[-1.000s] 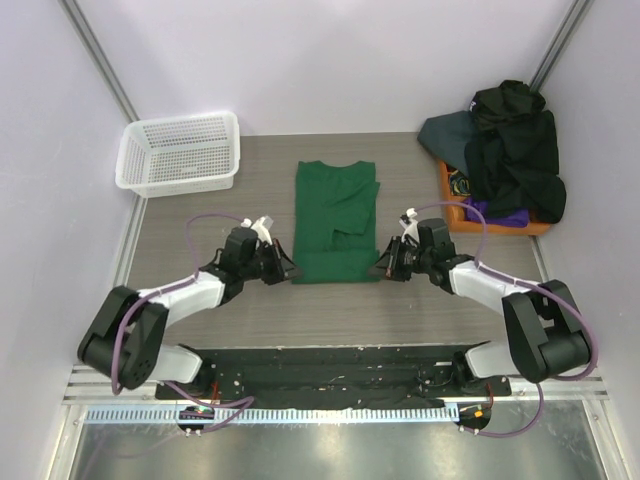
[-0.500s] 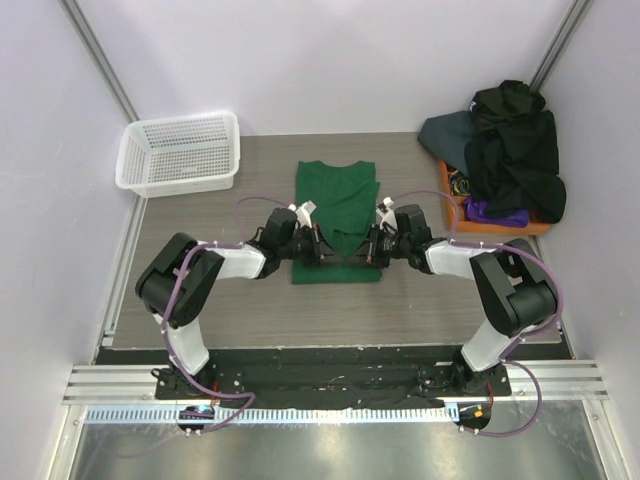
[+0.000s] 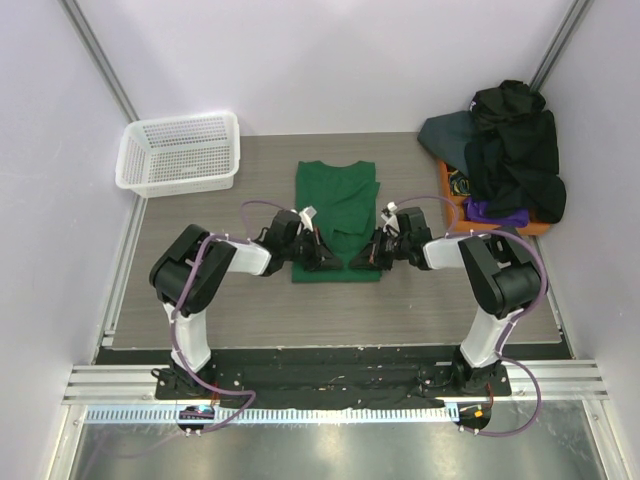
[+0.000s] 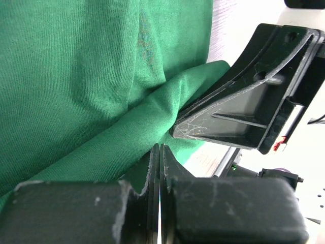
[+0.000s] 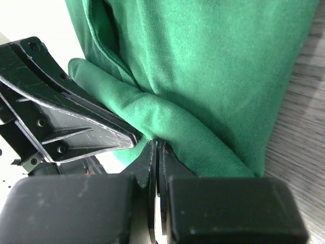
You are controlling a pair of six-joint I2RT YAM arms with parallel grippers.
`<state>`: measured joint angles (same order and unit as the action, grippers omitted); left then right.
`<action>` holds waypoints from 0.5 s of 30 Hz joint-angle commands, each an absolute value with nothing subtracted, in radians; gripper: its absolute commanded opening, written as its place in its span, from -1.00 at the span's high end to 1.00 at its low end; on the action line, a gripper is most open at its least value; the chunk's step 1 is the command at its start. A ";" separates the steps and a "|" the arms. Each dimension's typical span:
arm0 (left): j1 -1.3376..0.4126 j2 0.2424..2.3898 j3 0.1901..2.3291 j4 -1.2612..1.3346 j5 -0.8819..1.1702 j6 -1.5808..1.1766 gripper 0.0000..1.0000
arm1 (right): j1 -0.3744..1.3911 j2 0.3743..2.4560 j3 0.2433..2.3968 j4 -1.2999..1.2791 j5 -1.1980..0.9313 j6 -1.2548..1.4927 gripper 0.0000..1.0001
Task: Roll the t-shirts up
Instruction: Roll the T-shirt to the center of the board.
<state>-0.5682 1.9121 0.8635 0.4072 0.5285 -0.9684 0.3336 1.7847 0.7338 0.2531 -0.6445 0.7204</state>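
The green t-shirt [image 3: 335, 200] lies flat in the middle of the surface [image 3: 250, 310], folded into a long strip with its collar toward the far edge and its hem toward the near edge. The other t-shirts [image 3: 510, 150], black, slate and purple, are heaped on the orange tray [image 3: 540, 228] in the far right corner.

The left claw [image 3: 325, 260] and the right claw [image 3: 365, 258] face each other over the hem end, tips close together. Each has its fingers pressed together, and in the wrist views a raised ridge of green cloth runs into the tips, so each looks nipped on a thin fold of the shirt.

The knit is light, limp and not slippery. It will slump and wrinkle rather than hold a shape, and a pinch may lift only the top layer. The best hold is probably near the two corners of the hem, through all layers, so the roll starts even.
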 commanded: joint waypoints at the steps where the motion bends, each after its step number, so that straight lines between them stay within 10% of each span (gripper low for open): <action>1: -0.560 1.875 0.884 0.347 0.479 -0.919 1.00 | 0.333 1.717 0.776 0.158 -0.565 0.667 0.98; 15: -0.560 1.573 0.864 0.059 0.339 -0.738 0.99 | 0.334 1.432 0.805 -0.150 -0.434 0.535 0.97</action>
<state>-0.5663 1.6775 0.8680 0.1425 0.3882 -0.8089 0.3336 1.5253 0.7773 -0.0299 -0.5037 0.6052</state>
